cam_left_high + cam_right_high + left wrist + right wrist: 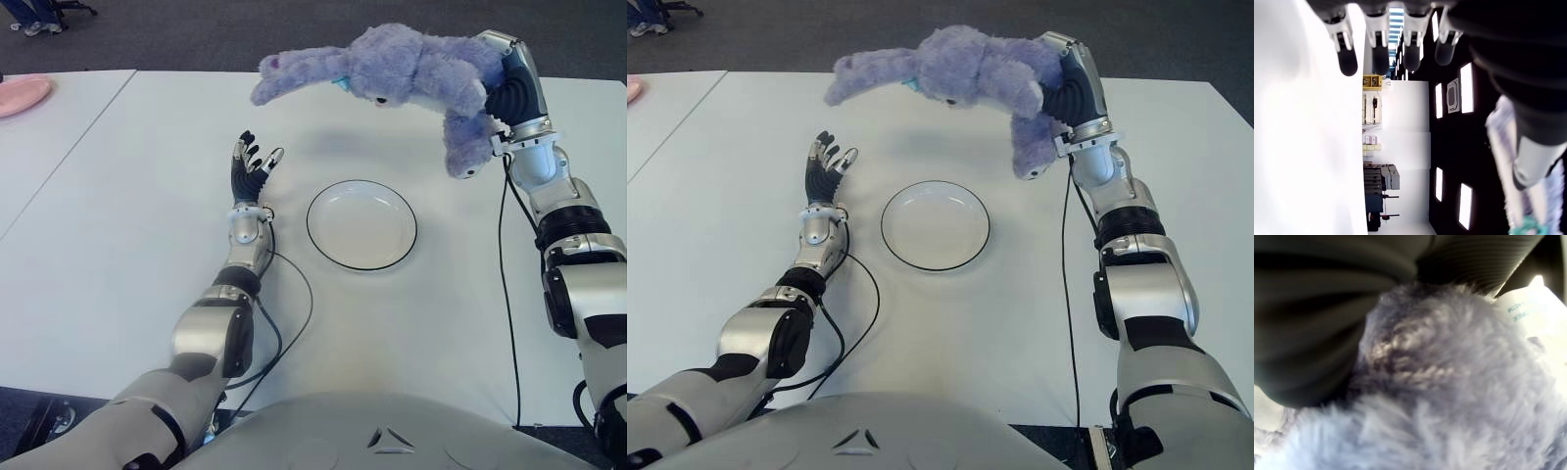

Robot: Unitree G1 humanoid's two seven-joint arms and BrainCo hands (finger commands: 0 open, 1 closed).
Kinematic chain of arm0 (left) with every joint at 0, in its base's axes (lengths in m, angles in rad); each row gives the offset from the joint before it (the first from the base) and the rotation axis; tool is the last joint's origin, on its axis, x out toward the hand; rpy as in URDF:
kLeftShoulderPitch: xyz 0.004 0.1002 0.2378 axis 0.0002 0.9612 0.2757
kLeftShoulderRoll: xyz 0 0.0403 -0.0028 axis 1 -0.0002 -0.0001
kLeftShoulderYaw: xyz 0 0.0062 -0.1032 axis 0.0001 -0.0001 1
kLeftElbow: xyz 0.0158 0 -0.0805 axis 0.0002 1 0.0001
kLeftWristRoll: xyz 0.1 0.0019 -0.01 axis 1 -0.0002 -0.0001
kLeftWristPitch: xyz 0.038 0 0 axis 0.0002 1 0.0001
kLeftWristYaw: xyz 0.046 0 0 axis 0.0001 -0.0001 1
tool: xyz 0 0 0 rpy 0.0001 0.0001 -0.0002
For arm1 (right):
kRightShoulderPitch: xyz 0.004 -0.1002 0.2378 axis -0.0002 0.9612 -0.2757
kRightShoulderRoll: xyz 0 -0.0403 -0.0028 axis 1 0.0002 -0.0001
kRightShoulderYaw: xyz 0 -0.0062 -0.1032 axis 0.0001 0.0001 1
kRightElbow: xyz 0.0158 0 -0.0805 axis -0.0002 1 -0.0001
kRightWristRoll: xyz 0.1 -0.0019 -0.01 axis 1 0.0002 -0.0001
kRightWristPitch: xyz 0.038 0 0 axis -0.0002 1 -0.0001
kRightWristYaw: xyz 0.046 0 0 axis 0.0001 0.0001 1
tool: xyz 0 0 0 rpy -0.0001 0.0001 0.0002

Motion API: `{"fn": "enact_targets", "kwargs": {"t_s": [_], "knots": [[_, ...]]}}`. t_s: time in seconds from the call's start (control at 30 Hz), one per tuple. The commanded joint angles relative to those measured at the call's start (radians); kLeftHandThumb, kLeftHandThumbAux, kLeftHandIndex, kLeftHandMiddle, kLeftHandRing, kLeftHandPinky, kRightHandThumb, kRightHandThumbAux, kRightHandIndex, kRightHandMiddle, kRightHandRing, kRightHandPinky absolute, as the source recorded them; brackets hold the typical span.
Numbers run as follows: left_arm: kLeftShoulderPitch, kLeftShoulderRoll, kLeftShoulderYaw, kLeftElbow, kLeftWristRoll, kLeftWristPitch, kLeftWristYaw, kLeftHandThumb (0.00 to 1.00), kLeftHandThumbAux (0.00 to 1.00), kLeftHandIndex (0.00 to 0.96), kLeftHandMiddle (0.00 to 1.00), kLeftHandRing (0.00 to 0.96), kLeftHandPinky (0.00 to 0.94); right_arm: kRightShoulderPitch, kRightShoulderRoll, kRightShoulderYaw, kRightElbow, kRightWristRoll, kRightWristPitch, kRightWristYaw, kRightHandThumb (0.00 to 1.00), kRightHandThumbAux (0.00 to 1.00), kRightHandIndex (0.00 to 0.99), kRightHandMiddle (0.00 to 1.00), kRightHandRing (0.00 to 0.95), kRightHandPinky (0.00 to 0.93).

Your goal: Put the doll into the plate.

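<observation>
The right hand [505, 83] grips a purple plush rabbit doll [392, 73] and holds it in the air above the white table [118, 245], toward the table's far edge and right side. The doll hangs stretched out sideways, one long limb or ear reaching toward the robot's left and another dangling down beside the right wrist; a teal patch shows at its middle. In the right wrist view purple fur [1449, 382] fills the frame, pressed against the dark palm, with a white fabric label [1533, 308] at one side.

The white plate with a dark rim [361, 224] lies flat near the middle of the table, empty, nearer the robot than the doll and somewhat to its left.

The left hand [250, 166] shows just left of the plate, fingers [1347, 56] spread and upright, holding nothing. A black cable [294, 323] loops on the table beside the left forearm. A pink dish [20, 95] sits at the far left corner of the neighbouring table.
</observation>
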Motion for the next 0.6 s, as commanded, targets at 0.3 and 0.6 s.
{"fn": "enact_targets", "kwargs": {"t_s": [0.3, 0.6], "knots": [[0.266, -0.081, -0.002, 0.185, 0.005, 0.051, -0.035, 0.0, 0.66, 0.101, 0.1, 0.11, 0.152, 0.146, 0.079, 0.039, -0.201, -0.056, -0.117, 0.021, 0.697, 0.723, 0.438, 0.898, 0.887, 0.874], [0.265, -0.083, -0.001, 0.187, 0.004, 0.055, -0.031, 0.0, 0.662, 0.099, 0.101, 0.11, 0.153, 0.246, 0.113, 0.088, -0.312, -0.009, -0.145, 0.129, 0.702, 0.722, 0.437, 0.898, 0.887, 0.867]]}}
